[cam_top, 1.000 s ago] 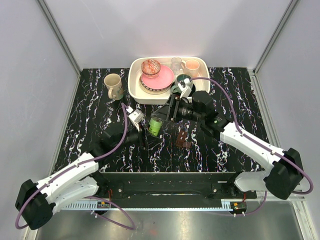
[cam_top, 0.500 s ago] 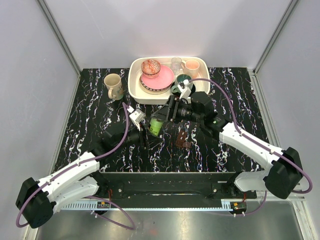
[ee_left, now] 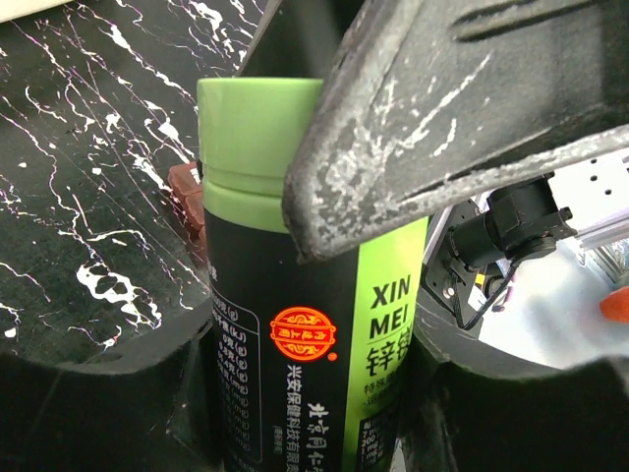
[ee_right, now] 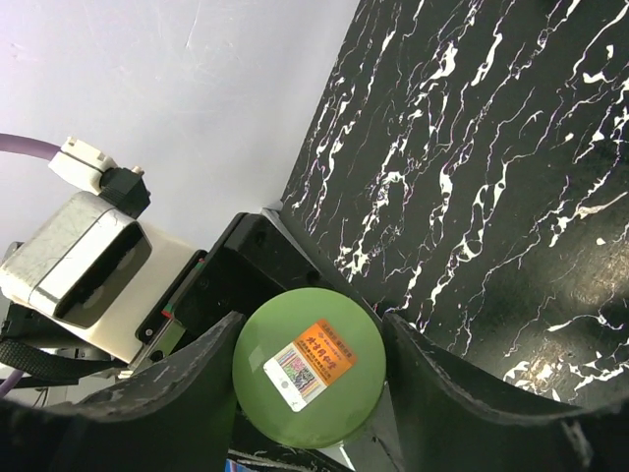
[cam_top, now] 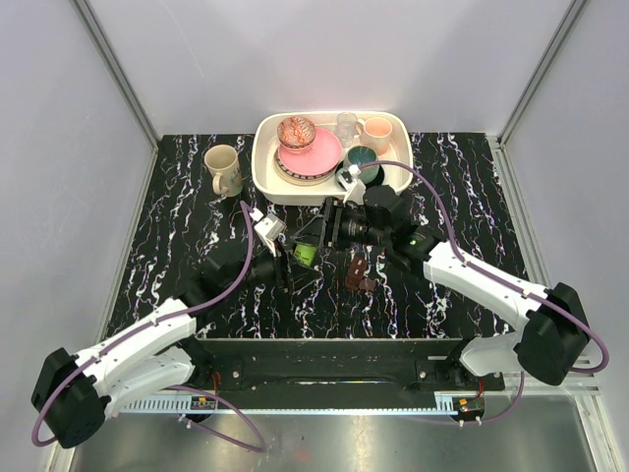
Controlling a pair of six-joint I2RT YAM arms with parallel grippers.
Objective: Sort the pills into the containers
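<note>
Jaws of both grippers are around one green bottle (ee_left: pixel 295 324), and its cap (ee_right: pixel 308 379) is on.
The left gripper (cam_top: pixel 295 258) squeezes the bottle's body while the right gripper (cam_top: pixel 320 236) is closing on the cap. The little brown case (cam_top: pixel 359 274) waits on the table (cam_top: pixel 197 216) just beside them. No pills show, so I think all the sorting is left.
</note>
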